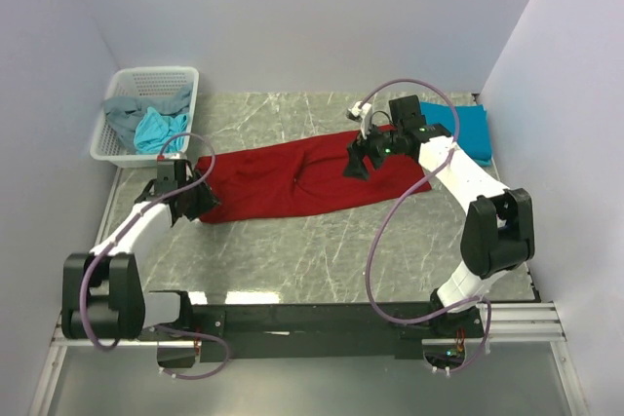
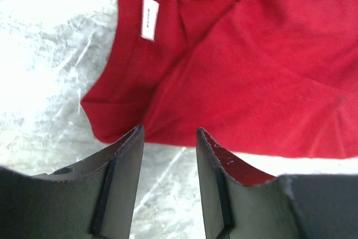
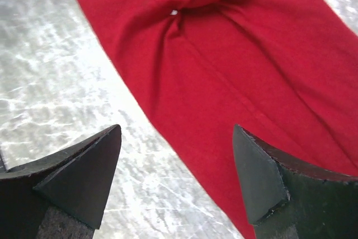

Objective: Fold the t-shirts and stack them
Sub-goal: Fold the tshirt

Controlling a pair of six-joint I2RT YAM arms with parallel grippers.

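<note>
A dark red t-shirt (image 1: 292, 182) lies folded lengthwise in a long strip across the middle of the table. My left gripper (image 1: 195, 204) is open and empty at its left end, just short of the collar edge (image 2: 128, 82) with its white label (image 2: 149, 18). My right gripper (image 1: 355, 167) is open and empty over the strip's right part; the red cloth (image 3: 224, 71) runs between and under its fingers. A teal-blue t-shirt (image 1: 466, 130) lies folded at the far right. Grey (image 1: 122, 112) and light turquoise (image 1: 158, 130) t-shirts sit in the basket.
A white mesh basket (image 1: 177, 75) stands at the back left corner. Lilac walls close in the table on the left, back and right. The marbled tabletop (image 1: 322, 250) runs in front of the red shirt to the black rail at the near edge.
</note>
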